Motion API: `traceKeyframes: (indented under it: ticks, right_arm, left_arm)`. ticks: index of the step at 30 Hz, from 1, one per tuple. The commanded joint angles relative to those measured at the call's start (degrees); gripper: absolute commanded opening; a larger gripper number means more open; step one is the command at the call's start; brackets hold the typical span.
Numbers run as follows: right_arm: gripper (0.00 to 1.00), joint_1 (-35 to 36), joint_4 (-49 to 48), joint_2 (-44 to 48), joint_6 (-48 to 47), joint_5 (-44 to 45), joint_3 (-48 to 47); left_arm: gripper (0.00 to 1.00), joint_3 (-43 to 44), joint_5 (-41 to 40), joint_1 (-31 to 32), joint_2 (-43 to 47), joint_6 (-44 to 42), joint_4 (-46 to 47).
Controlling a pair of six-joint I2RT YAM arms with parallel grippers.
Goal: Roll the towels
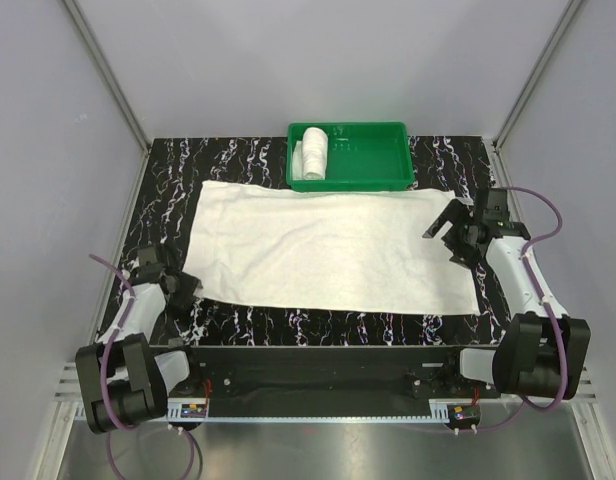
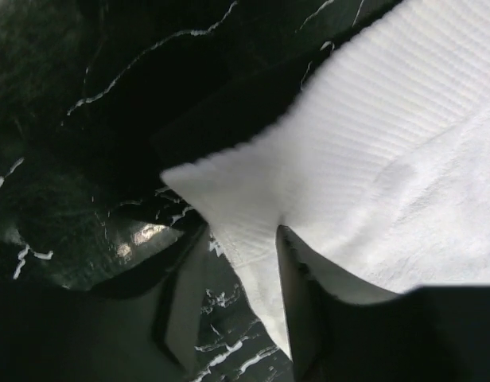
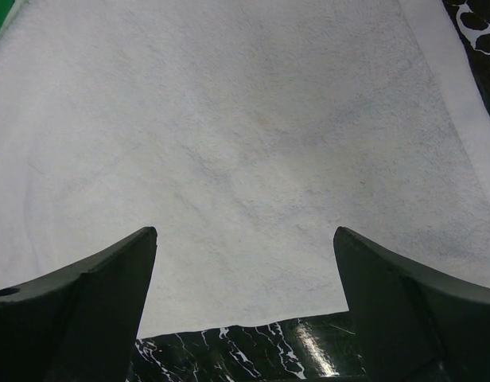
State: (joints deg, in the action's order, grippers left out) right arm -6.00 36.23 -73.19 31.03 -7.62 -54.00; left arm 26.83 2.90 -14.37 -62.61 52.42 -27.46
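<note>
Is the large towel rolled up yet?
No, the large towel lies spread flat on the table, in front of the green tray.

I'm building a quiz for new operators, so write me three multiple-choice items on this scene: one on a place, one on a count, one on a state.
1. Where is the rolled towel?
A) in the green tray, left part
B) on the flat towel
C) beside the tray

2. How many towels show?
A) one
B) two
C) four

3. How is the right hand?
A) shut on the tray's rim
B) shut on the flat towel
C) open above the flat towel

Answers: 1 A, the roll lies inside the tray's left part; 2 B, one is rolled and one is spread flat; 3 C, its fingers stand wide apart over the cloth.
</note>
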Motion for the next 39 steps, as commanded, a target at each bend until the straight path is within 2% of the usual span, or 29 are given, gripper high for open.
traceKeyframes:
  ticks: [1, 3, 6, 8, 14, 17, 20, 23, 29, 30, 37, 38, 39]
  right_arm:
    - [1.00, 0.2, -1.9, 0.4, 2.4, 2.3, 1.3]
    - [1.00, 0.2, -2.1, 1.3, 4.1, 2.8, 2.6]
    - [1.00, 0.2, -1.7, 3.1, 5.8, 6.1, 3.5]
    - [1.00, 0.3, -1.0, 4.7, 6.2, 7.4, 3.8]
    - [1.00, 0.0, 1.8, 7.9, 11.1, 10.2, 6.7]
    - [1.00, -0.9, 3.5, 6.5, 11.1, 8.7, 7.7]
    - [1.00, -3.4, 7.5, 3.6, 11.2, 8.0, 7.0]
    - [1.00, -6.0, 9.2, 4.5, 12.4, 8.7, 6.8]
    - [1.00, -6.7, 19.3, 4.3, 14.5, 16.6, 4.4]
    - [1.00, -6.7, 20.9, 4.5, 15.6, 17.1, 4.9]
    - [0.97, -6.7, 18.3, 4.1, 19.0, 10.1, 11.5]
    - [0.98, -6.7, 18.0, 2.5, 19.0, 10.2, 11.4]
    - [0.98, -6.7, 17.6, 1.7, 19.0, 10.3, 11.3]
  left_arm:
    - [0.33, -1.0, 1.8, -0.2, -2.0, -1.4, 6.1]
    - [0.17, -1.4, 1.9, -0.1, -1.8, -2.4, 6.7]
    - [0.05, -1.3, 1.8, -0.1, -0.9, -4.0, 6.9]
    - [0.00, -1.1, 2.4, -0.1, -0.2, -4.9, 7.0]
    - [0.00, 2.9, 6.2, -0.1, 2.9, -7.5, 4.4]
    - [0.00, 5.5, 8.0, -0.1, 5.6, -9.3, 0.9]
    - [0.00, 9.2, 7.8, -0.2, 8.1, -11.6, -2.2]
    - [0.00, 10.4, 8.0, -0.6, 11.0, -13.6, -3.6]
    - [0.00, 9.9, 11.5, -1.6, 12.2, -14.9, -3.3]
    - [0.00, 9.6, 14.1, -2.0, 11.4, -15.1, -3.0]
    - [0.00, 7.8, 17.7, -3.2, 10.8, -14.4, -0.5]
    - [0.01, 8.0, 17.1, -3.3, 10.7, -14.4, -0.7]
    - [0.12, 8.1, 16.5, -3.3, 10.3, -14.1, -1.2]
